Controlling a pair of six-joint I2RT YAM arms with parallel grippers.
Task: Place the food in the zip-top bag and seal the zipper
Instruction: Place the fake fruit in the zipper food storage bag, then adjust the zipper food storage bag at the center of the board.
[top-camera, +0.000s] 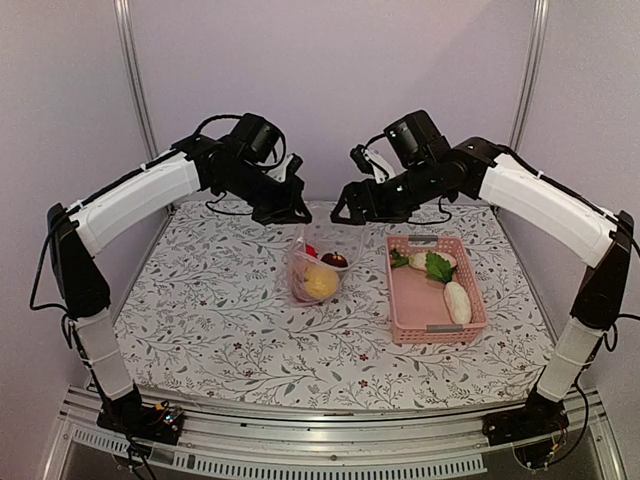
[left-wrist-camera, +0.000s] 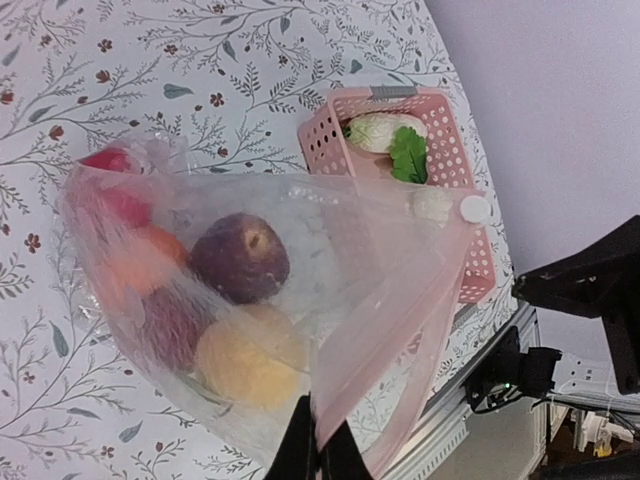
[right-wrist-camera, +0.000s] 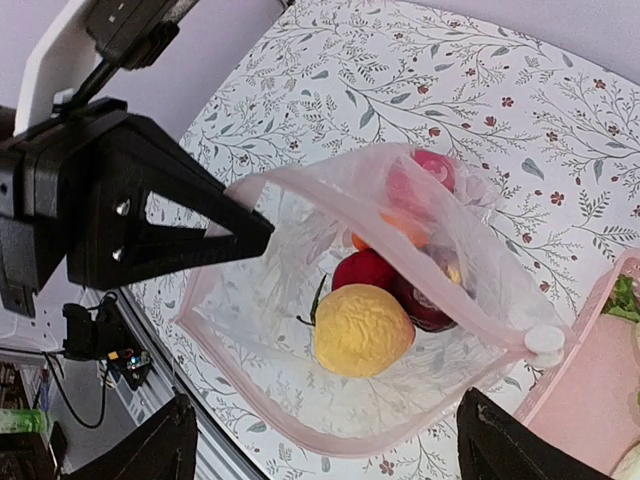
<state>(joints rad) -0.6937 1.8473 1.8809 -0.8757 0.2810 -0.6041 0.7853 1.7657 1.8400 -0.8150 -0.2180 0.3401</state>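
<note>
The clear zip-top bag (top-camera: 320, 265) stands on the table with its mouth open. It holds a yellow round fruit (right-wrist-camera: 362, 328), a red one (right-wrist-camera: 362, 270), a dark purple one (left-wrist-camera: 240, 257) and orange and red pieces. My left gripper (left-wrist-camera: 320, 455) is shut on the bag's mouth edge and holds it up; it also shows in the top view (top-camera: 297, 214). The pinkish zipper (right-wrist-camera: 262, 403) runs round the mouth, with a white slider (right-wrist-camera: 545, 340) at one end. My right gripper (right-wrist-camera: 335, 445) is wide open and empty, just above the mouth (top-camera: 346, 211).
A pink lattice basket (top-camera: 408, 310) stands right of the bag. It holds a white oblong piece (top-camera: 457, 302), a green leaf (top-camera: 438, 267) and another pale piece (top-camera: 419, 260). The floral tablecloth ends at the metal rail in front.
</note>
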